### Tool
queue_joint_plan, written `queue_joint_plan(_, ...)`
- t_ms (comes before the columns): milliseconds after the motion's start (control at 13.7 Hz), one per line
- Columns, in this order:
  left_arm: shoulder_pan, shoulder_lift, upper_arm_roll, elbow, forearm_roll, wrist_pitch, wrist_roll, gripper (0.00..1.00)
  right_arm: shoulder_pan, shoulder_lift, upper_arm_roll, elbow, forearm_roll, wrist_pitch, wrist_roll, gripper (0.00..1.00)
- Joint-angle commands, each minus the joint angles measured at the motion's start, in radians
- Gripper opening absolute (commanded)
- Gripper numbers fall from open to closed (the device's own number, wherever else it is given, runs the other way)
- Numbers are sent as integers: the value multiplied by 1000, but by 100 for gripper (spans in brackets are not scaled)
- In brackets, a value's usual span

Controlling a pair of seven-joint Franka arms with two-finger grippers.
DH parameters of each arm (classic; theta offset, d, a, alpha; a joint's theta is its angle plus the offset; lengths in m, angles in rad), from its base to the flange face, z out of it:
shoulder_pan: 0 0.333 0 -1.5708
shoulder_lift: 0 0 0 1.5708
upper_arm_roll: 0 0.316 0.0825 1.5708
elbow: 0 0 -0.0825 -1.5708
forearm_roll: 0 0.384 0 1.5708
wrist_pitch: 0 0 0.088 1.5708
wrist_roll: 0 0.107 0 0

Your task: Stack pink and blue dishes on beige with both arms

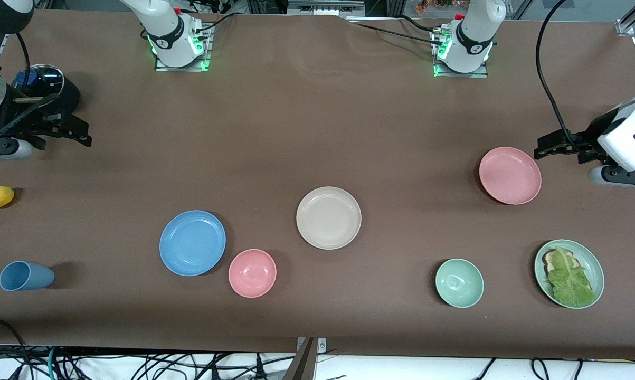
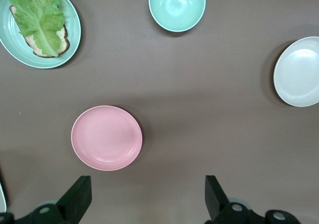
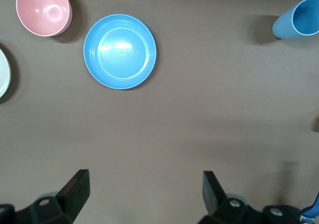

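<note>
Progress: nil, nothing stacked yet. Beige plate (image 1: 328, 217) sits bare at frame centre. Blue plate (image 1: 192, 243) lies lower left of centre, touching nothing (pink bowl (image 1: 252, 273) just beside it). Pink plate (image 1: 510, 175) lies at right. Left gripper (image 2: 147, 199) hovers beside the pink plate, fingers spread wide, empty. Right gripper (image 3: 144, 196) hovers at the left edge, also wide, empty. Both pickups and placements remain.

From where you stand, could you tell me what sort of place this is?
Most likely a robotics lab set up as a mock kitchen table: two arm bases bolted to a brown-covered table, loose cables along its edge, and tableware such as the beige plate.
</note>
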Motion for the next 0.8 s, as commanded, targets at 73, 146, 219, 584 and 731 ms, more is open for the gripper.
queue_joint_plan(73,6,15,-1,29,-16,-7,14,100,-4,4,1,10,0,-14,15,100)
queue_joint_plan(146,6,16,-1,29,-16,-7,13,100,-3,4,1,12,-4,-14,18,100)
queue_joint_plan(219,6,16,-1,29,-16,-7,12,100,-3,4,1,12,-2,-11,18,100)
queue_joint_plan(584,6,23,-1,29,-13,-7,20,100,0,16,3,26,-11,0,17,100)
queue_joint_plan(731,4,23,-1,29,-13,-7,20,100,-6,18,1,26,-7,-2,11,100)
